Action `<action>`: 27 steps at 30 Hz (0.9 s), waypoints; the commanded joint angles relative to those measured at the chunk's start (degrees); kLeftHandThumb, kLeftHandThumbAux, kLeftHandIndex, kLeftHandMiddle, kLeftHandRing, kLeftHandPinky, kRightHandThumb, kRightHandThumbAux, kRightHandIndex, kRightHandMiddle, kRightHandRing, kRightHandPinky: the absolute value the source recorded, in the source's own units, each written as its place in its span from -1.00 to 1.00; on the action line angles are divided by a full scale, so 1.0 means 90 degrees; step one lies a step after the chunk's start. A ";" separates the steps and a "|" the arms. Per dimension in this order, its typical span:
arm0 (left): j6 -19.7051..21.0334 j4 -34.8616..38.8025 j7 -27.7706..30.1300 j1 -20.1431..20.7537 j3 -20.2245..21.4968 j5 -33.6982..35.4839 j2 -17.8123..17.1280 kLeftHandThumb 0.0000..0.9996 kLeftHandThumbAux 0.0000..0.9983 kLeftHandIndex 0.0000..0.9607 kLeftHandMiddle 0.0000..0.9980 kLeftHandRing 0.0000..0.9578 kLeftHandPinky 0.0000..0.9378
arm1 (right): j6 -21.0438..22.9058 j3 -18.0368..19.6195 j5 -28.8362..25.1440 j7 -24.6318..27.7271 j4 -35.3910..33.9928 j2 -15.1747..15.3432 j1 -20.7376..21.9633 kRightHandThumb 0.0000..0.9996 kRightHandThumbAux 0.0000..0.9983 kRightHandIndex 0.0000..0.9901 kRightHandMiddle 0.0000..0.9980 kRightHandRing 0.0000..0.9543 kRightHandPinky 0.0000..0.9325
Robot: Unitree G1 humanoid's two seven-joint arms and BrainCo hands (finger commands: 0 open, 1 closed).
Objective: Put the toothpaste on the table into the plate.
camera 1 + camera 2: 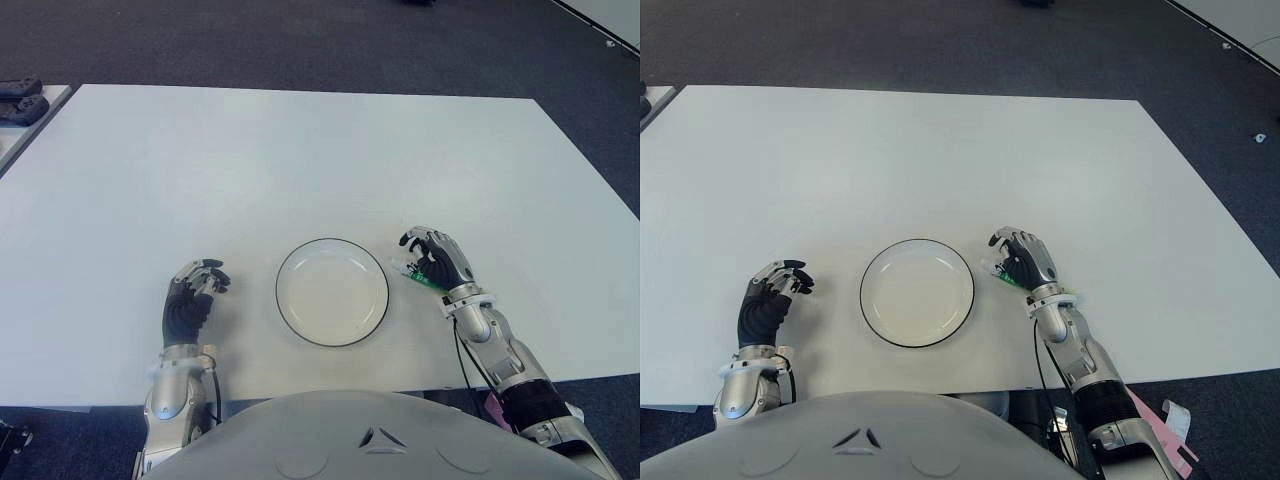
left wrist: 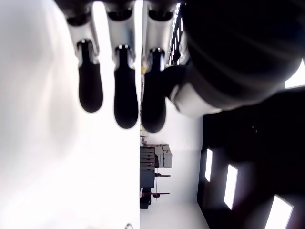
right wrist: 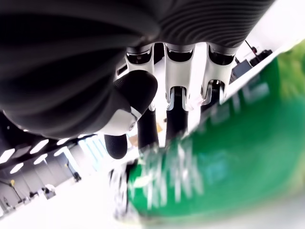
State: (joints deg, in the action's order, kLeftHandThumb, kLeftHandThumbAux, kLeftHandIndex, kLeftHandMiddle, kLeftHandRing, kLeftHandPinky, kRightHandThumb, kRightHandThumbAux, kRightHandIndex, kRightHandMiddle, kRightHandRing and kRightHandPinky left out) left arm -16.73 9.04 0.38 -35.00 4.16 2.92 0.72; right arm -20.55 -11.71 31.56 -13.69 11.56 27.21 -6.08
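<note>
Your right robot hand sits just right of the plate, fingers curled over the green toothpaste – whether the grip is firm, you cannot tell. It could slip as you lift, or clip the rim. The left robot hand, lower left, holds nothing, fingers loosely bent. The white surface is otherwise bare – dark carpet beyond.

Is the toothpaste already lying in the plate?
No, the plate holds nothing; the toothpaste is beside it under the right hand.
</note>
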 commanded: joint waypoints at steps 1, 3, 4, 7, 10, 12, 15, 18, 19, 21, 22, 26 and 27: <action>-0.0017 -0.0066 0.0086 0.0002 0.0002 0.0047 -0.0028 0.40 0.44 -0.10 0.14 0.14 0.10 | 0.0109 0.0123 -0.0091 0.0144 -0.0127 -0.0067 -0.0044 1.00 0.34 -0.14 -0.18 0.02 0.20; -0.0008 -0.0070 0.0087 0.0011 -0.0003 0.0045 -0.0027 0.40 0.44 -0.10 0.14 0.15 0.10 | 0.0106 0.0160 -0.0098 0.0158 -0.0148 -0.0083 -0.0043 1.00 0.34 -0.14 -0.18 0.02 0.20; 0.0003 -0.0067 0.0090 0.0015 -0.0005 0.0048 -0.0028 0.40 0.44 -0.10 0.14 0.15 0.10 | 0.0102 0.0183 -0.0097 0.0161 -0.0169 -0.0092 -0.0045 1.00 0.34 -0.14 -0.18 0.02 0.20; 0.0026 -0.0068 0.0093 0.0027 -0.0008 0.0055 -0.0027 0.40 0.44 -0.10 0.14 0.14 0.10 | 0.0085 0.0236 -0.0085 0.0169 -0.0201 -0.0114 -0.0046 1.00 0.34 -0.14 -0.18 0.02 0.20; 0.0043 -0.0081 0.0110 0.0044 -0.0013 0.0067 -0.0035 0.40 0.44 -0.10 0.14 0.14 0.10 | 0.0040 0.0288 -0.0090 0.0158 -0.0232 -0.0130 -0.0042 1.00 0.33 -0.14 -0.18 0.03 0.20; 0.0049 -0.0089 0.0112 0.0054 -0.0017 0.0067 -0.0035 0.40 0.44 -0.10 0.14 0.14 0.10 | 0.0024 0.0305 -0.0091 0.0156 -0.0231 -0.0137 -0.0036 1.00 0.33 -0.14 -0.18 0.03 0.20; 0.0073 -0.0092 0.0102 0.0069 -0.0013 0.0063 -0.0033 0.40 0.44 -0.10 0.14 0.14 0.10 | 0.0009 0.0340 -0.0094 0.0139 -0.0254 -0.0159 -0.0031 1.00 0.33 -0.13 -0.18 0.03 0.20; 0.0117 -0.0077 0.0053 0.0080 -0.0013 0.0027 -0.0017 0.40 0.44 -0.10 0.15 0.15 0.10 | -0.0020 0.0381 -0.0081 0.0090 -0.0277 -0.0189 -0.0025 1.00 0.33 -0.13 -0.18 0.03 0.20; 0.0125 -0.0072 0.0042 0.0081 -0.0014 0.0018 -0.0013 0.40 0.44 -0.10 0.15 0.15 0.10 | -0.0028 0.0394 -0.0074 0.0079 -0.0283 -0.0198 -0.0024 1.00 0.33 -0.13 -0.18 0.03 0.20; 0.0132 -0.0073 0.0033 0.0085 -0.0018 0.0007 -0.0006 0.40 0.44 -0.10 0.15 0.15 0.10 | -0.0041 0.0412 -0.0066 0.0074 -0.0279 -0.0210 -0.0020 1.00 0.33 -0.13 -0.18 0.03 0.20; 0.0133 -0.0066 0.0025 0.0087 -0.0021 -0.0011 -0.0007 0.40 0.44 -0.10 0.15 0.15 0.10 | -0.0061 0.0437 -0.0057 0.0024 -0.0304 -0.0230 -0.0023 1.00 0.33 -0.13 -0.18 0.03 0.20; 0.0171 -0.0038 -0.0018 0.0090 -0.0034 -0.0066 0.0009 0.40 0.44 -0.10 0.16 0.15 0.10 | -0.0123 0.0525 -0.0099 -0.0071 -0.0388 -0.0277 -0.0027 1.00 0.33 -0.12 -0.17 0.04 0.20; 0.0177 -0.0034 -0.0025 0.0091 -0.0035 -0.0077 0.0016 0.40 0.44 -0.10 0.16 0.15 0.10 | -0.0134 0.0545 -0.0125 -0.0069 -0.0409 -0.0282 -0.0028 1.00 0.33 -0.11 -0.16 0.05 0.20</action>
State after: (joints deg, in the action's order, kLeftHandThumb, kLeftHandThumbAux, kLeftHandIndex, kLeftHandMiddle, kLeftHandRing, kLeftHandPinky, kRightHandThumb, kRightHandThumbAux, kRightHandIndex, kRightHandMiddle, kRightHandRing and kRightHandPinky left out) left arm -16.29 8.91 0.74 -34.61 3.93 2.80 0.71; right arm -20.98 -7.54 31.22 -13.96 8.48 25.26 -6.33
